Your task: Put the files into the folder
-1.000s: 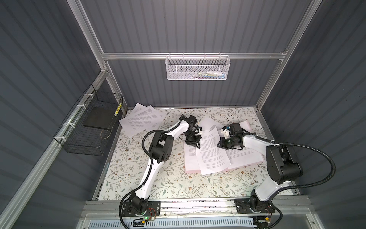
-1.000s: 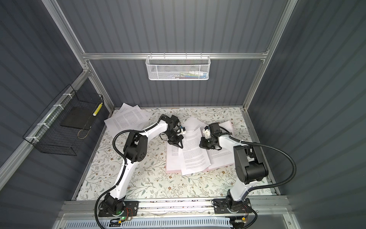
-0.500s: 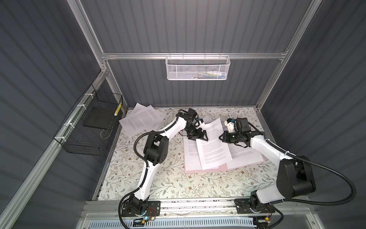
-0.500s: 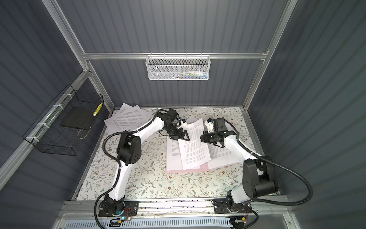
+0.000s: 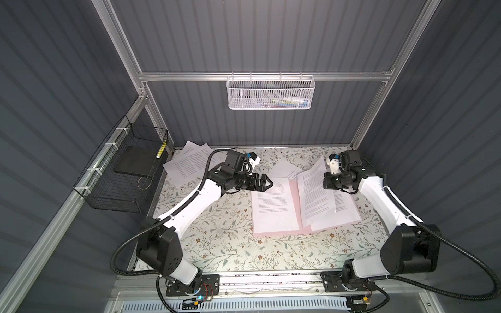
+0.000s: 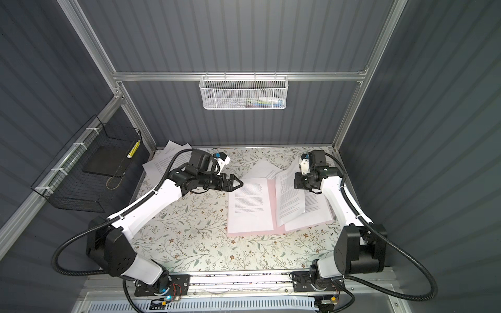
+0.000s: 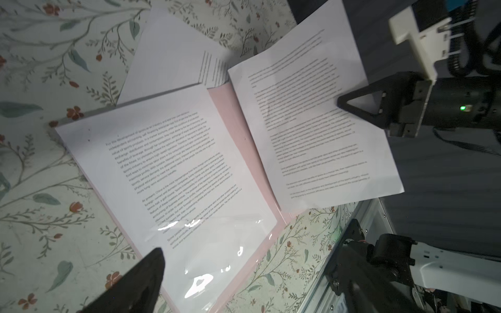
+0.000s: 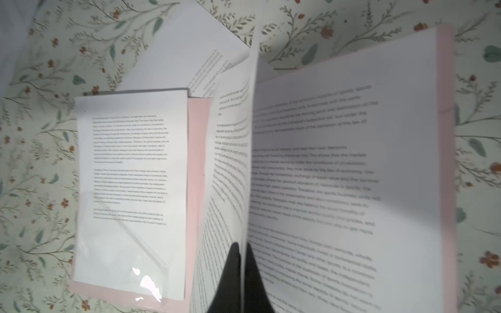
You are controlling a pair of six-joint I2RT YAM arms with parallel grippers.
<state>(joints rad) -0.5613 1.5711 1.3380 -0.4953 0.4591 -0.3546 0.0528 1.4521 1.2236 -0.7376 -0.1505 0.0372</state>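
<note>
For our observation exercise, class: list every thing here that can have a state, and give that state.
folder, open, lying flat
left tool, open and empty
right tool, shut on the raised sheet
left-half sheet, flat in the folder
right-half sheet, flat beneath the raised sheet
corner sheets, loose, outside the folder

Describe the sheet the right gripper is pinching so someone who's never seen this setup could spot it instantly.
On the floral table, find the open pink folder right of centre. Over its right half, one printed sheet slants up off the page beneath it, its edge pinched in the shut right gripper. Its neighbours on the folder lie flat; only this one is lifted.
</note>
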